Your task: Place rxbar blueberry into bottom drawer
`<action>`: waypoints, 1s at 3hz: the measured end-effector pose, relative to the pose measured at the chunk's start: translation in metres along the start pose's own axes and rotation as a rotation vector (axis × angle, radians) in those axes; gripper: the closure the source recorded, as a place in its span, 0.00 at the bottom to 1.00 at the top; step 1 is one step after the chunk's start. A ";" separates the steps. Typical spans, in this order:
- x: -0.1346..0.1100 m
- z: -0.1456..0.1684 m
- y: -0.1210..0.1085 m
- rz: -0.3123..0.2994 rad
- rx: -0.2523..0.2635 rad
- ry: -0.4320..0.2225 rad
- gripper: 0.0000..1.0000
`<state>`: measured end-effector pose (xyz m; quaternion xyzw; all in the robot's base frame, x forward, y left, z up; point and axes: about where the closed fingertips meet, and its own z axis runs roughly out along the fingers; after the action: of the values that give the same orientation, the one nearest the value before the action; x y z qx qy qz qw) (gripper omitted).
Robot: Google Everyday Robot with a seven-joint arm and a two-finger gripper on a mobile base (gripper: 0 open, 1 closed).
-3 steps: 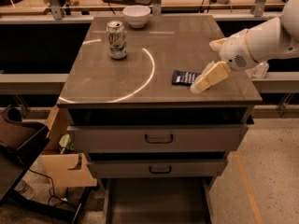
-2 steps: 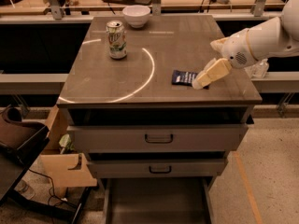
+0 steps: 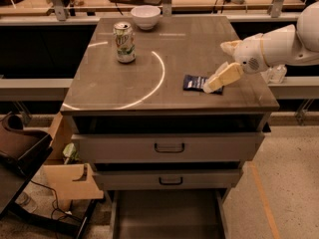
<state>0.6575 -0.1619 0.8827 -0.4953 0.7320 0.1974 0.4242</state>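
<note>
The rxbar blueberry (image 3: 194, 82), a flat navy wrapper, lies on the cabinet top (image 3: 169, 49) near its right front. My gripper (image 3: 215, 67) comes in from the right on a white arm. Its two cream fingers are spread apart. The lower finger (image 3: 223, 77) points down-left and overlaps the bar's right end. The upper finger (image 3: 230, 47) is clear of the bar. The bottom drawer (image 3: 114, 216) is pulled out at floor level, and its dark inside shows nothing in it.
A green-and-white soda can (image 3: 124, 42) stands at the back left of the top, and a white bowl (image 3: 145, 16) sits at the back edge. The top and middle drawers (image 3: 169, 147) stick out slightly. A cardboard box (image 3: 67, 176) and cables lie at the left.
The gripper has shifted only slightly up and left at the bar's right end. The bar, can and drawers have not moved.
</note>
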 end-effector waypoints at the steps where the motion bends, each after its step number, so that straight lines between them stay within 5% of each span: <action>1: 0.005 0.004 0.004 -0.062 -0.029 -0.052 0.00; 3: 0.033 0.016 0.010 -0.063 -0.066 -0.088 0.00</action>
<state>0.6501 -0.1649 0.8457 -0.5226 0.6898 0.2298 0.4453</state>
